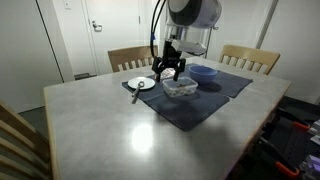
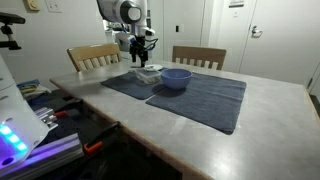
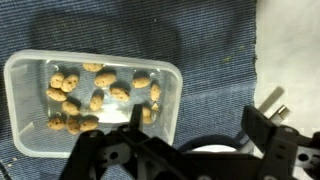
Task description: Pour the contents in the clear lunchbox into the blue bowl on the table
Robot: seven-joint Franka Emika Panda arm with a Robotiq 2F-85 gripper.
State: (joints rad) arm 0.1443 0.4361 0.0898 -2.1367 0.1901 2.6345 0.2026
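The clear lunchbox (image 3: 25,105) lies on the dark mat (image 3: 215,40) just below the hand (image 1: 166,76), holding small brown pieces (image 3: 118,90). It looks light, thin-walled, slick and likely to flex, so pinching one rim seems best. The hand hangs spread open, empty. The blue bowl (image 1: 203,72) sits near it.

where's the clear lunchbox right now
In an exterior view, the clear lunchbox sits on the dark blue mat between the white plate and the blue bowl, beneath the open gripper.

Two wooden chairs (image 1: 249,58), white doors (image 1: 101,35) beyond them.
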